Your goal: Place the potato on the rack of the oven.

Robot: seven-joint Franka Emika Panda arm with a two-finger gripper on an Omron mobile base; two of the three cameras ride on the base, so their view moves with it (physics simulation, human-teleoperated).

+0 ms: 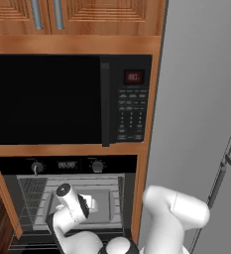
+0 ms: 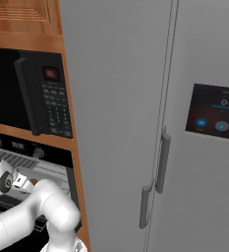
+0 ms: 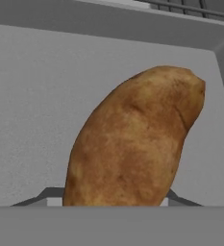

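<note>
Your white Franka arm reaches into the open built-in oven [image 1: 67,166] with its black control strip and two knobs, set in wood cabinetry below the big black microwave [image 1: 67,99] with its keypad

In the hand view, you see the brown, lumpy oval potato [image 3: 135,139] right in front of the camera, rising from between where the finger tips stand. Its long axis runs up and away along the gripper's reach, leaning to one side. You can judge the jaws closed on the potato, since the grey finger tips show at its lower edge, though what lies under it is hidden.

Beyond the potato lies a flat light grey surface, and past that, at the far edge, thin parallel bars of the silver-grey wire rack [image 3: 195,6].

From the left base view, your gripper [image 1: 89,203] sits inside the light grey cavity, above a pale flat tray-like sheet [image 1: 99,206] that rests on the rack [image 1: 32,196]. The bare bars lie to the gripper's left and ahead of it.

The forearm angles up and forward from a bent elbow low in that view, the hand pointing into the oven and somewhat downward. The right base view shows the same elbow folded low beside the tall grey refrigerator [image 2: 160,98].

Whether the potato already touches anything below it, you cannot tell. The release likely turns on which surface lies beneath it
</note>
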